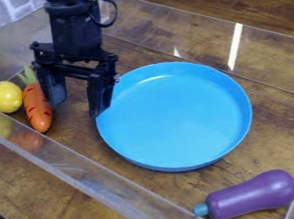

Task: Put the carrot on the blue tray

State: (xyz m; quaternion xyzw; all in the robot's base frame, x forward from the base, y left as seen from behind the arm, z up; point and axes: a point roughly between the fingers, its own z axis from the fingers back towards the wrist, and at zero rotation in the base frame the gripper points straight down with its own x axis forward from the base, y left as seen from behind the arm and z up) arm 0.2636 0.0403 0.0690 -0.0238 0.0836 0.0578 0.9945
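The orange carrot [37,107] lies on the wooden table at the left, its yellow-green top pointing away from me and a yellow lemon touching its left side. The big round blue tray [178,113] rests to the right of it, with nothing in it. My black gripper [77,92] hangs open between the two, just right of the carrot. Its left finger stands beside the carrot's upper end and its right finger reaches down to the tray's left rim. Nothing is held between the fingers.
A yellow lemon [4,96] sits at the far left beside the carrot. A purple eggplant [252,194] lies near the front right. Clear plastic walls [62,167] border the work area along the left and front.
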